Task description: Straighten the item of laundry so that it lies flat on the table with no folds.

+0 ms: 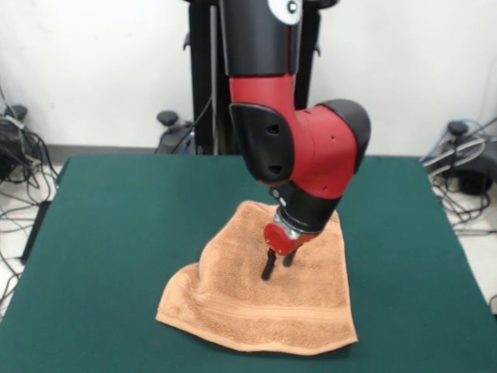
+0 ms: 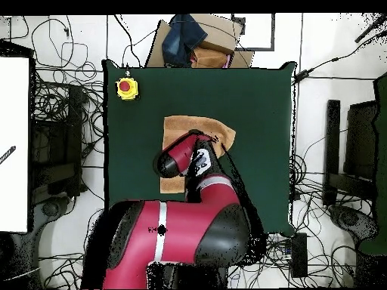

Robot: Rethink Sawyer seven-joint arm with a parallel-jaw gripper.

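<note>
The item of laundry (image 1: 264, 307), a peach-orange terry towel, lies near the middle of the green table (image 1: 124, 225). Its woven band runs along the near hem. Its left side is drawn inward into a raised fold, so the outline is uneven. My gripper (image 1: 278, 266) points down over the towel's middle, its two black fingertips (image 1: 268, 272) slightly apart and right at the cloth; it is open with nothing held. In the overhead view the towel (image 2: 198, 127) shows only partly, the arm covers its lower part and hides the gripper.
A yellow box with a red button (image 2: 127, 88) sits on a table corner. A cardboard box with dark blue cloth (image 2: 193, 38) stands past the table's edge. Cables lie on the floor all around the table.
</note>
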